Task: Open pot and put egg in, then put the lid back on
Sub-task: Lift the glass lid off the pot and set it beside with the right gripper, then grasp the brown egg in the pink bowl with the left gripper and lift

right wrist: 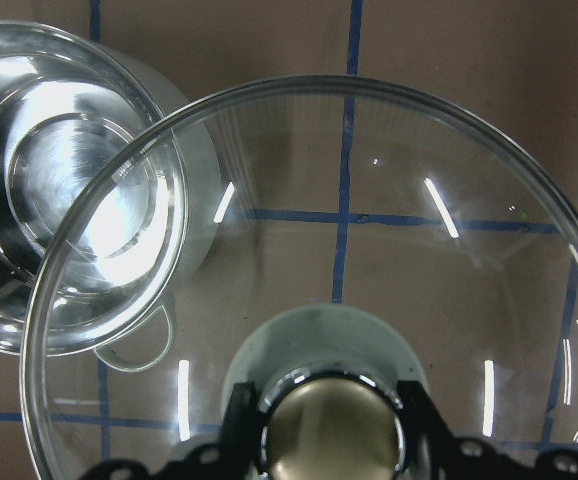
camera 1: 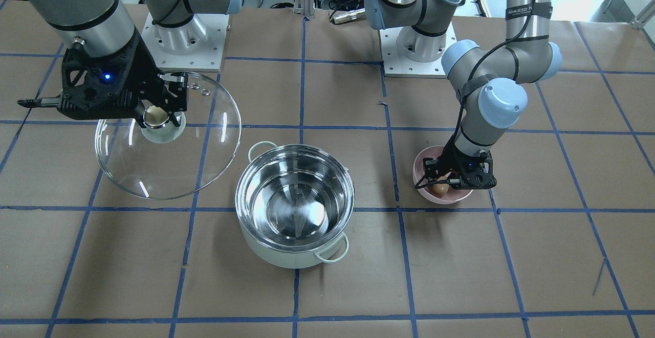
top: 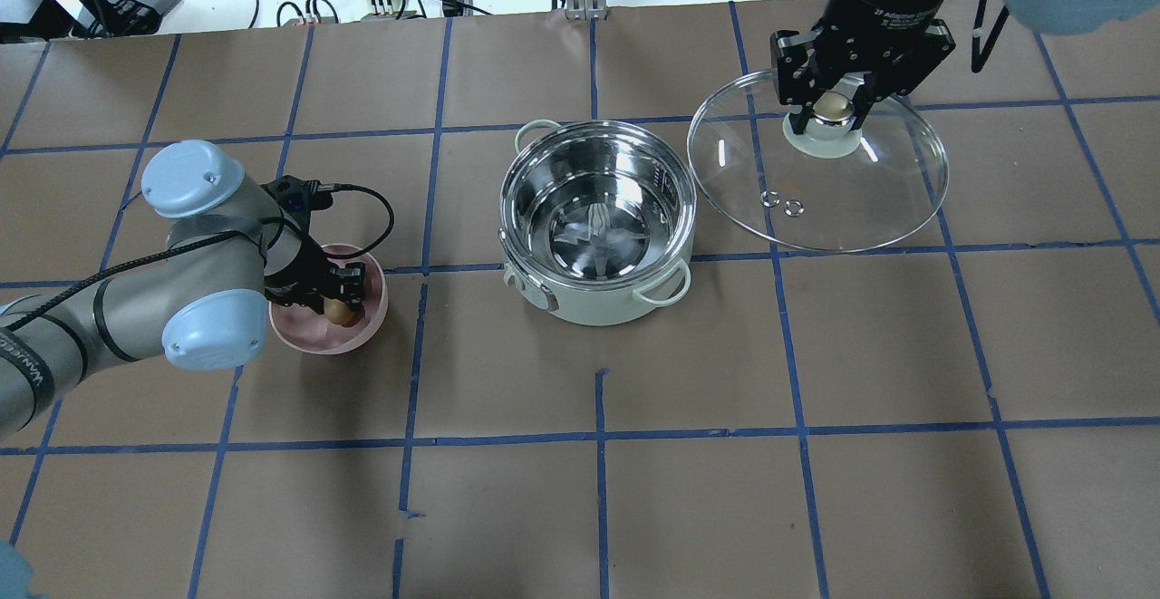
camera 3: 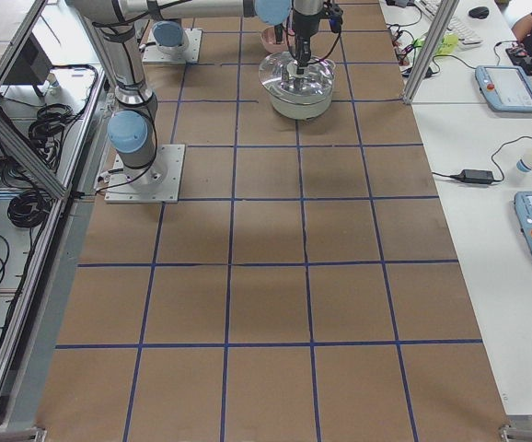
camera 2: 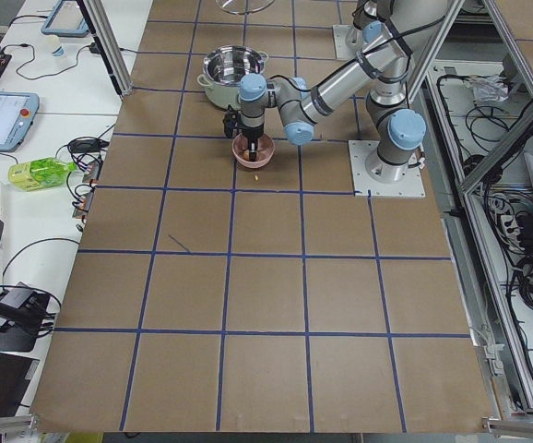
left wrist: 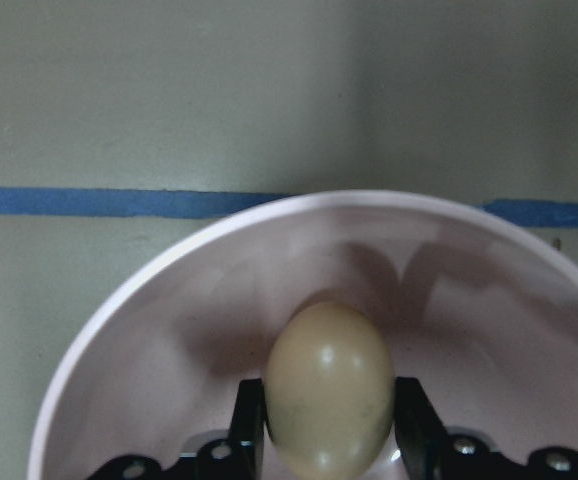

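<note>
As the pot (top: 594, 298) stands open, both grippers have a hold: egg on one side, lid on the other.

Left gripper (top: 337, 300) is closed on the egg (left wrist: 329, 400), fingers (left wrist: 247, 425) pinching its flanks, down inside the pink bowl (top: 313, 341) toward the left edge of the tabletop (top: 580, 490). Whether the egg touches the bowl's floor, I cannot tell. Right gripper (top: 834, 108) clamps the beige knob (right wrist: 331, 432) and holds the glass lid (top: 843, 205) lifted, beside the pot, toward the right edge. Between them, near the tabletop's middle, sits the mint-green pot, shiny steel showing, apart from the bowl.
</note>
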`<state>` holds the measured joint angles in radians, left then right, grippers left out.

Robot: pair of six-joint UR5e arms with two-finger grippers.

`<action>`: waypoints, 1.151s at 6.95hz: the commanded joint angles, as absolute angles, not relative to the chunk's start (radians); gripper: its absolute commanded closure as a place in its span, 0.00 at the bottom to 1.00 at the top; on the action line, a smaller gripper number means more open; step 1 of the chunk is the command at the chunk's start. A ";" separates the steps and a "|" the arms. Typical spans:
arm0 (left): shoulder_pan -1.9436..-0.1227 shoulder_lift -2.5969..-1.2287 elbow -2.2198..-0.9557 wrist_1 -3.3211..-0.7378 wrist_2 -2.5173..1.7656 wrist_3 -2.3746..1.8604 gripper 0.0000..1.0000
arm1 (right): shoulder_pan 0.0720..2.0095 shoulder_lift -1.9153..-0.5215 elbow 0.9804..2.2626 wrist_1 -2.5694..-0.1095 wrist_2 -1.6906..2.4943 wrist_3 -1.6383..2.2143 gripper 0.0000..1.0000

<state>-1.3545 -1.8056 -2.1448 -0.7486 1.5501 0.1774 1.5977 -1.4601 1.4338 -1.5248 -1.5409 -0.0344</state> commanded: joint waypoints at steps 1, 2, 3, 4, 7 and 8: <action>-1.355 -1.805 -2.141 -0.749 1.548 0.178 0.76 | 1.592 -1.463 1.433 -1.523 -1.542 -0.037 0.82; -1.355 -1.802 -2.120 -0.749 1.546 0.178 0.77 | 1.592 -1.469 1.433 -1.526 -1.539 -0.038 0.82; -1.356 -1.787 -2.091 -0.774 1.548 0.178 0.77 | 1.591 -1.468 1.431 -1.526 -1.540 -0.038 0.82; -1.365 -1.769 -2.042 -0.848 1.548 0.178 0.77 | 1.586 -1.470 1.431 -1.525 -1.543 -0.038 0.82; -1.431 -1.715 -1.926 -0.986 1.540 0.172 0.77 | 1.580 -1.473 1.433 -1.523 -1.536 -0.038 0.82; -1.474 -1.720 -1.898 -0.986 1.537 0.105 0.77 | 1.578 -1.473 1.431 -1.525 -1.536 -0.038 0.82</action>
